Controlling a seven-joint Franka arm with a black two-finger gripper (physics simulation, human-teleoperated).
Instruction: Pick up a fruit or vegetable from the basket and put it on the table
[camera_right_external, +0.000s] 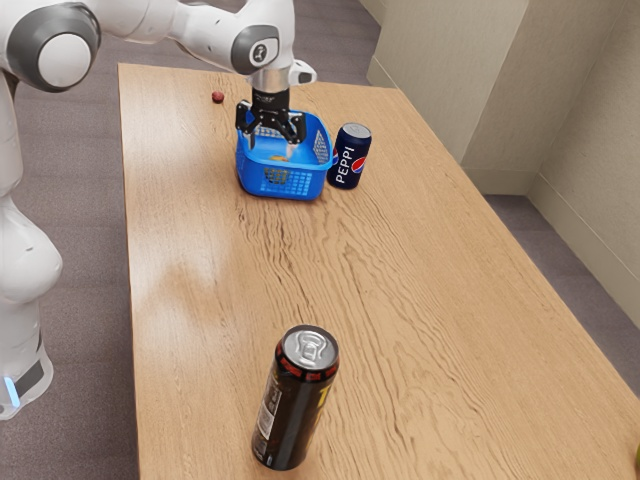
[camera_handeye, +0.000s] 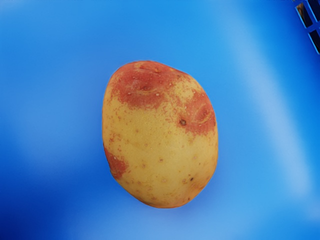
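Though red in patches, a yellow potato (camera_handeye: 160, 150)

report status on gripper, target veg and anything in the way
Gripper open, over blue basket. Potato lying in basket, ungripped. Nothing seen on top of potato; dark blue can close beside basket, may need care.
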